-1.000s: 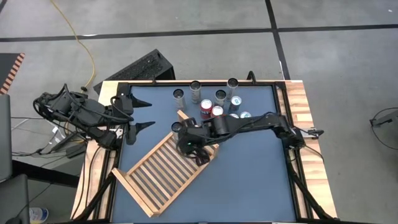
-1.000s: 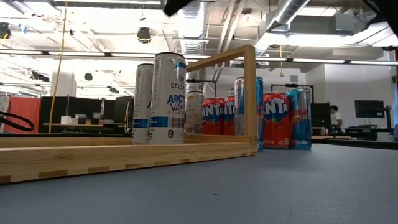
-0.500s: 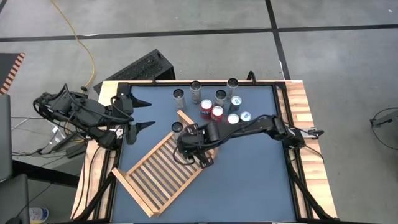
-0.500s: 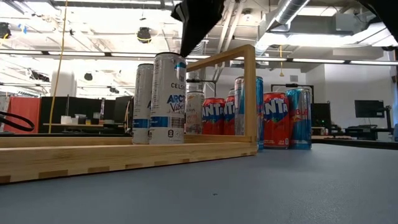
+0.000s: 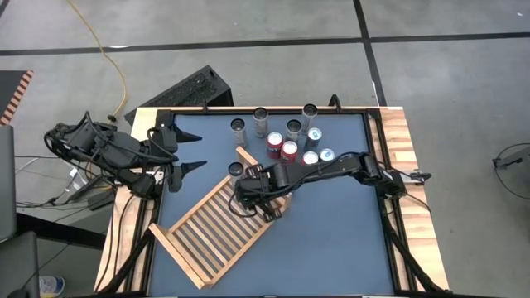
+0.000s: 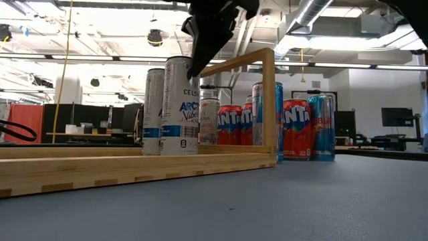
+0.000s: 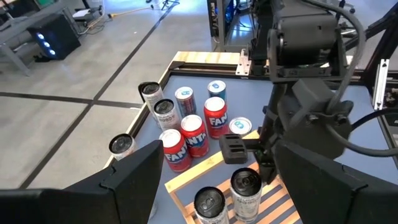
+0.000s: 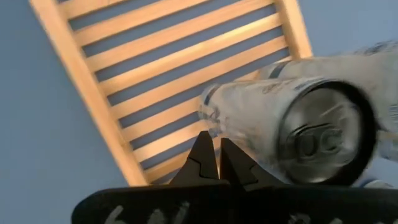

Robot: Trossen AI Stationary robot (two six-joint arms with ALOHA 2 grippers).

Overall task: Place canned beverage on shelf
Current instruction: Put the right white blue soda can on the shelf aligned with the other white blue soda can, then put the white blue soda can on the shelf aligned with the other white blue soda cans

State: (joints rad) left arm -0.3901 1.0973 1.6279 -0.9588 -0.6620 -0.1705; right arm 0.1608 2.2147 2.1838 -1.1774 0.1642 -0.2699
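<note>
My right gripper (image 8: 216,163), fingers pinched together and empty, hovers beside a white slim can (image 8: 292,127) standing on the slatted light-wood shelf (image 5: 217,228); left gripper (image 5: 192,151) waits part-open; next I'd fetch another can

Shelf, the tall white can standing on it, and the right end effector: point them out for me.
shelf (image 5: 211,232), high view, on a middle slat.
tall white can (image 6: 182,107), low view, on its label.
right end effector (image 8: 216,157), right wrist view, between its shut fingertips.
</note>
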